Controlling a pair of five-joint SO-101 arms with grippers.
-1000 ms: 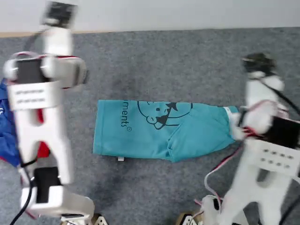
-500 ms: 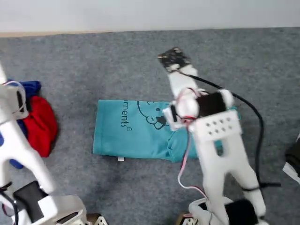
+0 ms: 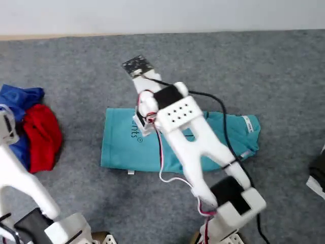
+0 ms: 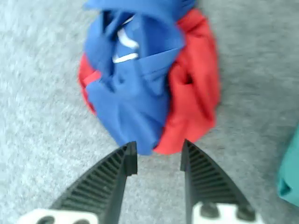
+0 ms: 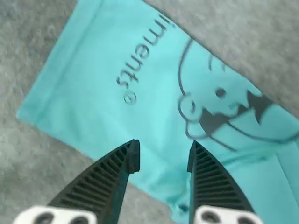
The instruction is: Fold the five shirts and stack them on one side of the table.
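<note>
A teal shirt (image 3: 122, 145) with a dark cartoon print lies folded lengthwise at the table's middle. The right arm (image 3: 175, 114) stretches from the front edge over its left half. My right gripper (image 5: 162, 154) hangs open just above the teal shirt (image 5: 140, 84), near the printed lettering, holding nothing. A crumpled blue shirt (image 3: 20, 96) and red shirt (image 3: 43, 134) lie bunched together at the far left. My left gripper (image 4: 159, 154) hovers open over the blue shirt (image 4: 135, 79) and red shirt (image 4: 194, 102), fingers apart at the pile's near edge.
The table is covered in grey carpet (image 3: 264, 71). The left arm's white link (image 3: 18, 178) rises at the front left corner. A dark item (image 3: 318, 172) pokes in at the right edge. A teal shirt corner (image 4: 290, 177) shows beside the pile.
The right arm swung from the table's right side leftward across the teal shirt. The left arm pulled back toward the front left, uncovering the blue and red pile.
</note>
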